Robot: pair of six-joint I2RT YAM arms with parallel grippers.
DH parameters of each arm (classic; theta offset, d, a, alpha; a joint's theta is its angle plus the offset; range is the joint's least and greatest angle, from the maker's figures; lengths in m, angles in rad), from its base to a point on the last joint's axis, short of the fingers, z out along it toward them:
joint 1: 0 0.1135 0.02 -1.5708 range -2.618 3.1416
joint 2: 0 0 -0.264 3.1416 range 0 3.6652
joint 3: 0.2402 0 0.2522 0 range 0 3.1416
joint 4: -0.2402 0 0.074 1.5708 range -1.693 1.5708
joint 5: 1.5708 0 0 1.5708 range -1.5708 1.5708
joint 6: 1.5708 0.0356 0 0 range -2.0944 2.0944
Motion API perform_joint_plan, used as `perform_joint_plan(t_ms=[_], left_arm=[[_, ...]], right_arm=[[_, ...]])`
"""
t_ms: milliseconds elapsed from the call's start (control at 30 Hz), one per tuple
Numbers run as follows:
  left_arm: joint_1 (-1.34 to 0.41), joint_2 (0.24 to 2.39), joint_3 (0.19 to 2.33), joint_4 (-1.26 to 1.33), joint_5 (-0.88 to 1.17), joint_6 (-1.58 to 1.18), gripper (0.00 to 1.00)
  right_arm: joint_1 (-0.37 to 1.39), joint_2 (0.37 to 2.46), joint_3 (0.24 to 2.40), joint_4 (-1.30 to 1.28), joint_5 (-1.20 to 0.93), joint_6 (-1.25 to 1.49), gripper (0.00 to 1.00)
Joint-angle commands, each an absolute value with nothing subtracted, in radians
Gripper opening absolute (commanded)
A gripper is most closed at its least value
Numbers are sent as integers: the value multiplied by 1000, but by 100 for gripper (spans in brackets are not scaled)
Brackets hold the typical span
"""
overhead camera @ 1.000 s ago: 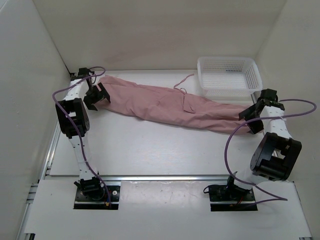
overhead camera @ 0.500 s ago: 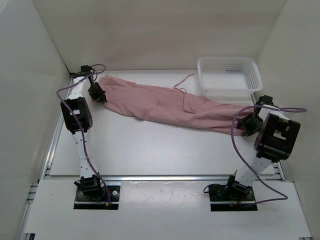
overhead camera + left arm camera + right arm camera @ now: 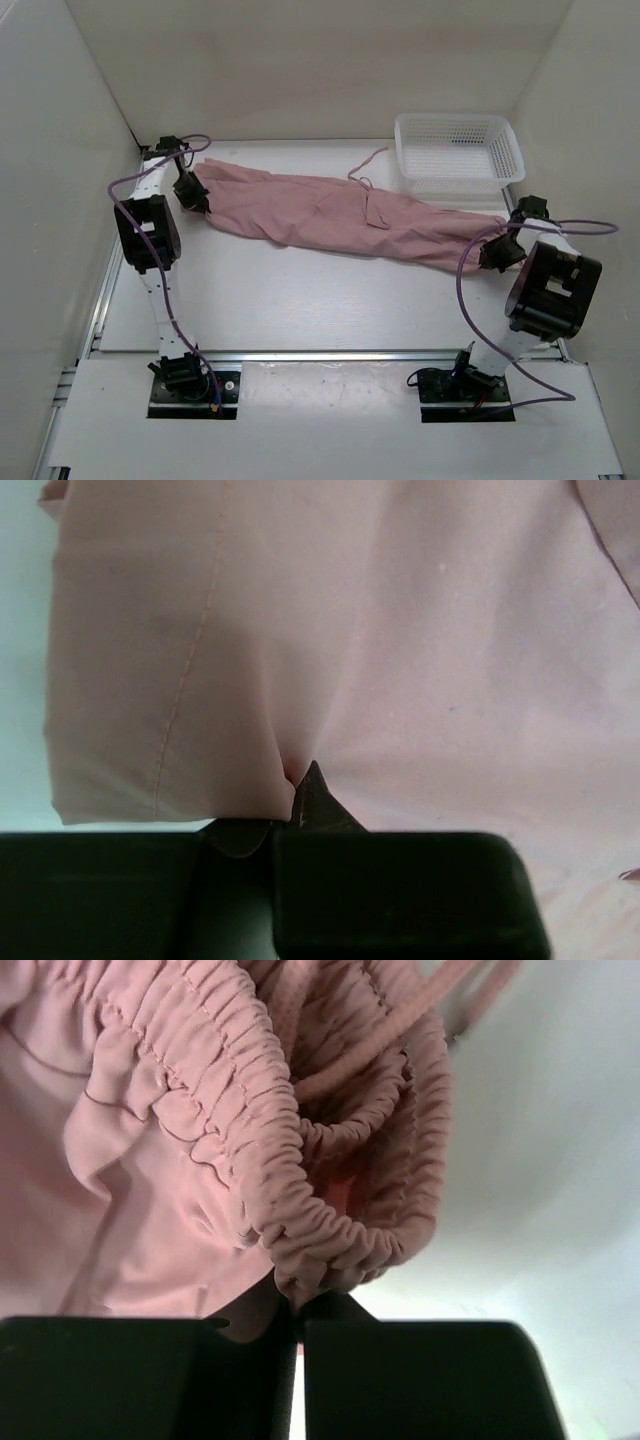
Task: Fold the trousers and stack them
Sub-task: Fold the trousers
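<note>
Swung down and clamped since a second ago: left tool pressed together on the hem end of the trousers, right tool pinching the gathered waistband. Stretched full length across the desk, waistband end near the basket (drawstring trailing toward it). Gripped at both ends, then, but unfolded as yet. Left to do, by the look of it: bringing the two ends together, folding again, stacking.

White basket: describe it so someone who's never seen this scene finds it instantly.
On the white table, go to the far right corner. The basket sits there, just beyond the trousers' waistband end. It is the only rigid, perforated container; its neighbour is soft pink cloth.
</note>
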State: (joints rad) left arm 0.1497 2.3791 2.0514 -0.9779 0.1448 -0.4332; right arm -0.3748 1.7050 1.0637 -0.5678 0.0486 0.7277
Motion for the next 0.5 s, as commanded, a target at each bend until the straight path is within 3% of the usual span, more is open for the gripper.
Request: perform_joint_plan(t_ms=[0, 267, 467], left_arm=[[170, 2168, 1918, -937, 88, -410, 10], [222, 1881, 1496, -887, -50, -454, 10], [293, 1712, 1359, -887, -135, -497, 10]], right_arm=[[-376, 1579, 979, -621, 63, 709, 1], [-344, 1392, 864, -689, 49, 675, 1], [-344, 1333, 873, -801, 116, 675, 1]])
